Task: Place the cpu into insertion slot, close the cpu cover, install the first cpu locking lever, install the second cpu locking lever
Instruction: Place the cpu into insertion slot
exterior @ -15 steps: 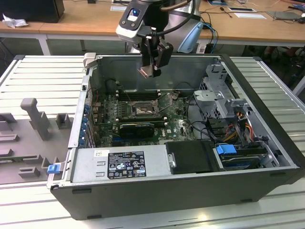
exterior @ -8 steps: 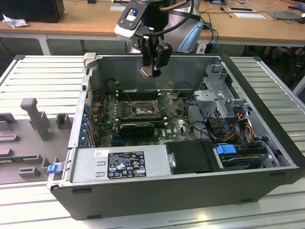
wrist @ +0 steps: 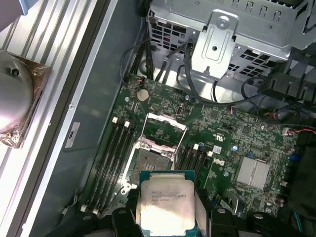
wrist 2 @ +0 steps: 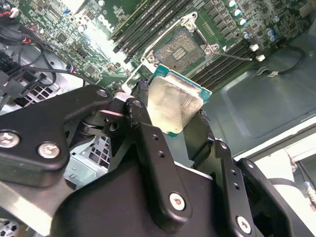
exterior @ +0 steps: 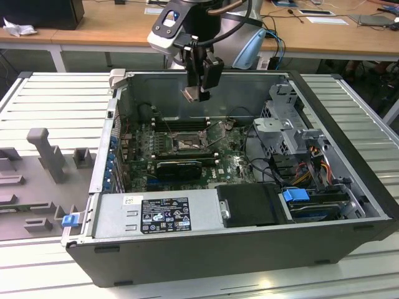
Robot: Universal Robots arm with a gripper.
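Cpu (wrist 2: 175, 106), its pale metal face showing in both wrist views, sits clamped between the black fingers (wrist 2: 148, 133) of the gripper (exterior: 202, 94), which press on two opposite edges of the chip. In the first wrist view the cpu (wrist: 165, 205) has its green rim just visible around the silvery lid, with the gripper (wrist: 168, 222) closed around its sides.

In the exterior view the chip (exterior: 189, 93) hangs in the air above the open computer case (exterior: 249, 249), well clear of the motherboard (exterior: 234, 165). The insertion slot (wrist: 148, 163) lies on the board beneath it, apart from the chip, its brownish centre uncovered. The cpu cover (wrist: 158, 145) is swung open, its silver frame standing beside the socket on the side away from the gripper.

Long black memory slots (wrist: 116, 158) run along both sides of the socket. A perforated metal drive cage (wrist: 222, 44) stands further off inside the case, and a grey power supply (exterior: 156, 212) fills the case's near edge in the exterior view. The case rests on a slatted metal surface (exterior: 56, 93).
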